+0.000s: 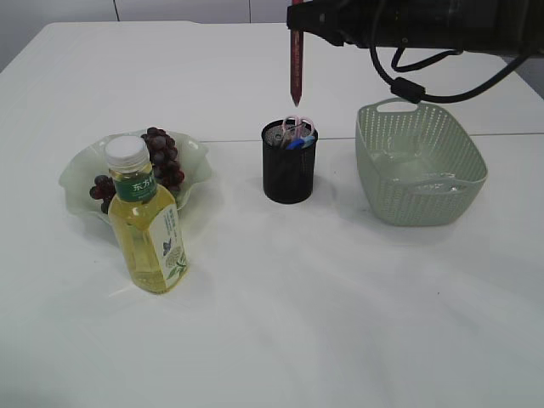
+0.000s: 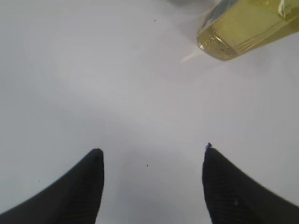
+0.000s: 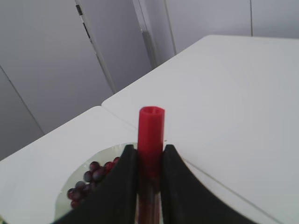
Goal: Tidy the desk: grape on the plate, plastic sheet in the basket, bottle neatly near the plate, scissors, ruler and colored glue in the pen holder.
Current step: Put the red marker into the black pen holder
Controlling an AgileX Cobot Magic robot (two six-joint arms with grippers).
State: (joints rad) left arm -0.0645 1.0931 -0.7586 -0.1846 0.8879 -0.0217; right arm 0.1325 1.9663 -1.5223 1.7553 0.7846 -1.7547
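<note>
My right gripper [image 1: 295, 24] is shut on a red glue pen [image 1: 295, 68] and holds it upright, tip down, a little above the black pen holder [image 1: 288, 174]. The holder contains pink-handled scissors [image 1: 298, 127] and something blue. In the right wrist view the jaws [image 3: 149, 151] clamp the red glue pen [image 3: 151, 135]. Dark grapes [image 1: 163, 158] lie on the pale green plate [image 1: 194, 153]. The bottle [image 1: 146, 219] of yellow liquid stands upright in front of the plate. My left gripper [image 2: 153, 156] is open and empty over bare table, with the bottle's base [image 2: 243, 29] ahead. The plastic sheet lies in the green basket [image 1: 420, 161].
The table is white with a seam running across behind the holder. The right arm and its cables [image 1: 425, 34] hang over the back of the table above the basket. The grapes [image 3: 88, 177] on the plate show beyond the right jaws.
</note>
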